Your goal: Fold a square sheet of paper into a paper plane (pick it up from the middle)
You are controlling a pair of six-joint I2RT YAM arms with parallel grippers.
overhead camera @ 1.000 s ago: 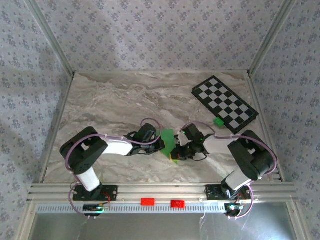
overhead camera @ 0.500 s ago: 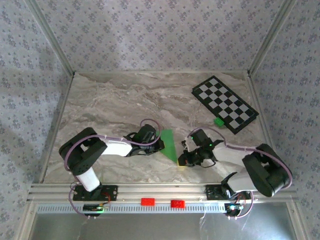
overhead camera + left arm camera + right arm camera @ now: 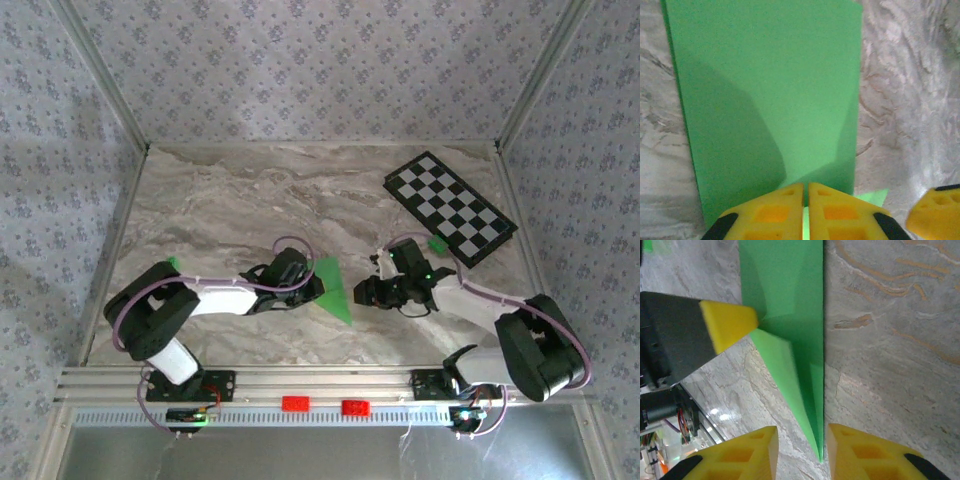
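Marble tabletop [image 3: 220, 200] | paper plane [image 3: 333, 290]: green, near centre, tip toward the arm bases | left end effector [image 3: 312, 288]: closed on the plane's wide end | right end effector [image 3: 362, 293]: jaws parted, beside the tip, gripping nothing | checkered board [image 3: 450, 208]: far right.

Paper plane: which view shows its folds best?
Right wrist: the paper plane shows layered creases down to its point. Left wrist shows one flat green panel; top external, a small green wedge.
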